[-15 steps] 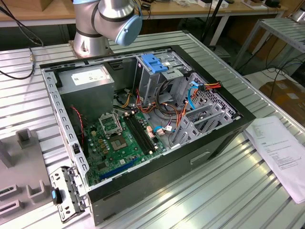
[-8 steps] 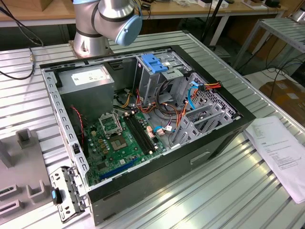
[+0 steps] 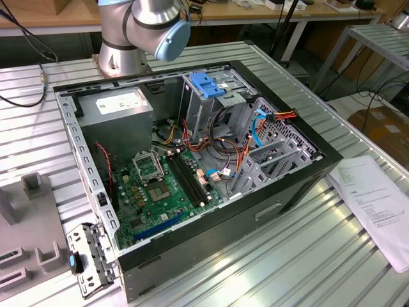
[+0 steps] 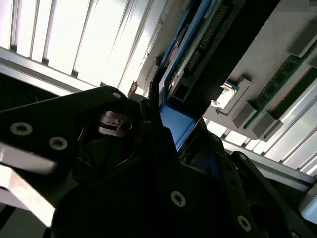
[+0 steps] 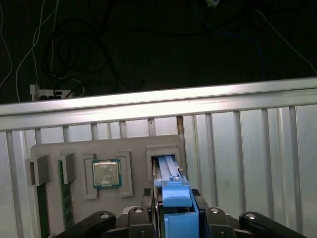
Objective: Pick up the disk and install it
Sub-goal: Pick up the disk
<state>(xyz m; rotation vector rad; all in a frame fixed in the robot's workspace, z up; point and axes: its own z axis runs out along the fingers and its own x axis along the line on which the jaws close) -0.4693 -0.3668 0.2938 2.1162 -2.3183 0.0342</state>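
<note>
The gripper is straddling the disk, which is standing in the grey holder's slot; whether it is gripping I cannot tell, so lifting and installing are remaining.

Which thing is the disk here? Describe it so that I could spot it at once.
In the first wrist view, a grey moulded fixture plate lies on the slatted aluminium table. The flat disk stands on edge in the recess next to the square silver processor chip, right at the gripper. Unlike its neighbours, it carries bright blue plastic rails.
</note>
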